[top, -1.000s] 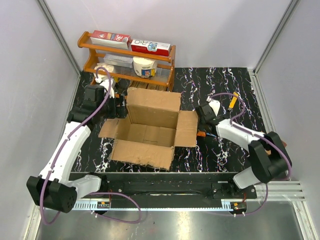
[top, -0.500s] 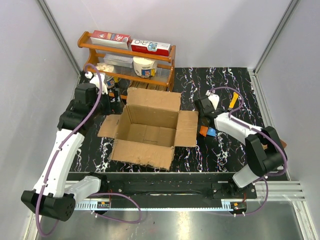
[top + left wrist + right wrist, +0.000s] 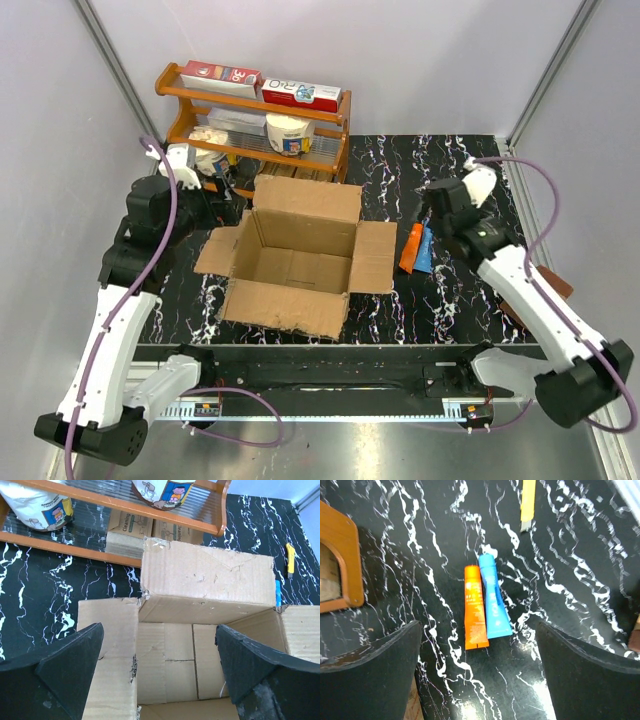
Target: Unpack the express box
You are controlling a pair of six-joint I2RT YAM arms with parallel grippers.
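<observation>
The express box [image 3: 295,265] stands open in the middle of the table, its four flaps spread, and its inside [image 3: 170,665] shows only bare cardboard. My left gripper [image 3: 218,205] hovers open over the box's back left corner, with nothing between its fingers [image 3: 159,630]. An orange tube [image 3: 475,607] and a blue tube [image 3: 493,597] lie side by side on the black marble table, just right of the box's right flap [image 3: 374,257]. My right gripper [image 3: 479,627] hangs open above them, holding nothing.
A wooden shelf [image 3: 255,115] stands behind the box with red-and-white boxes, a tub and small cartons on it. A yellow cutter [image 3: 527,502] lies beyond the tubes. A brown object [image 3: 555,285] sits at the table's right edge.
My right gripper opened, left the orange and blue tubes on the table beside the right flap, and rose back to the right. My left gripper rose almost straight up.
</observation>
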